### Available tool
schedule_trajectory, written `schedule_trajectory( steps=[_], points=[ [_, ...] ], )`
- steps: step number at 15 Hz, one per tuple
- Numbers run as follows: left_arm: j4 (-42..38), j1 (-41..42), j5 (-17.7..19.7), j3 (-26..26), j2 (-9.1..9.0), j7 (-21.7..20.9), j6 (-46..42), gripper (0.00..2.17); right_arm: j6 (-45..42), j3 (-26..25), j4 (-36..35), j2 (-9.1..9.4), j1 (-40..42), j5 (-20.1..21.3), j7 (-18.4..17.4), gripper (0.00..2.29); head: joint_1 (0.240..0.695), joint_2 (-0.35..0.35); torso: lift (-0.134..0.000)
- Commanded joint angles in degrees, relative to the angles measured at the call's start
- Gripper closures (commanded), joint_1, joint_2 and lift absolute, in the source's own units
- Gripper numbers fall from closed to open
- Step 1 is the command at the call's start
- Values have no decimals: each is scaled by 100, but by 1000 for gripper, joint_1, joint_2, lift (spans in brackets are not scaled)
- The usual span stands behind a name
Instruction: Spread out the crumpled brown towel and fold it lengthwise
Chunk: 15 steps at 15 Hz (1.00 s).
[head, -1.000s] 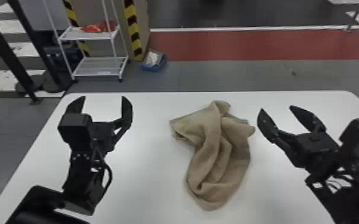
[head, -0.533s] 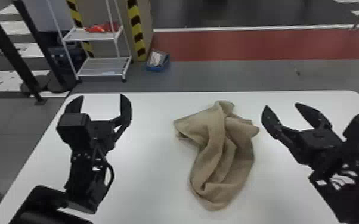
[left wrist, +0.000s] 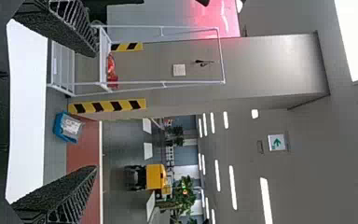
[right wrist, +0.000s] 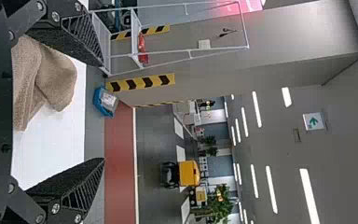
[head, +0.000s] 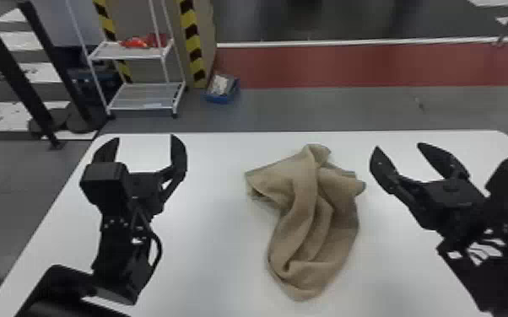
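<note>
Hardly moved since the earlier frame; holding left gripper [head: 145,137] and right gripper [head: 398,146] wide open, fingers empty, either side of brown towel [head: 301,210].

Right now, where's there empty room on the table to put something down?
The widest bare patch of table is between the left gripper and the brown towel. Another lies between the towel's near end and the right arm. It's crowded where the right gripper sits beside the towel.

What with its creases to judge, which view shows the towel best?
The head view: the towel appears whole. The right wrist view catches part of it; the left one looks across the table toward the rack.
</note>
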Motion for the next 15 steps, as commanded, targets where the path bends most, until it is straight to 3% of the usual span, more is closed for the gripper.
schedule_trajectory(
  steps=[1,3,6,9,12,15],
  points=[
    [8,-4,0,-7,0,-8,0,22,-2,-9,28,-1,-44,-22,20,174,681,87,-124],
    [17,-12,18,2,0,-35,88,26,-2,-18,116,-9,-79,-22,37,174,680,87,-124],
    [-80,-4,167,2,-9,-52,967,83,104,-238,274,-71,-88,83,178,174,689,82,-124],
    [-229,260,246,-60,-9,-52,1125,90,191,-844,494,-124,-26,206,547,178,695,64,-124],
    [-326,365,316,-280,-9,-17,1476,83,262,-1416,687,-159,123,215,1013,188,695,-1,-124],
    [-220,234,475,-490,-26,-70,1512,120,139,-1714,714,-150,360,127,1206,194,695,-82,-124]
  ],
)
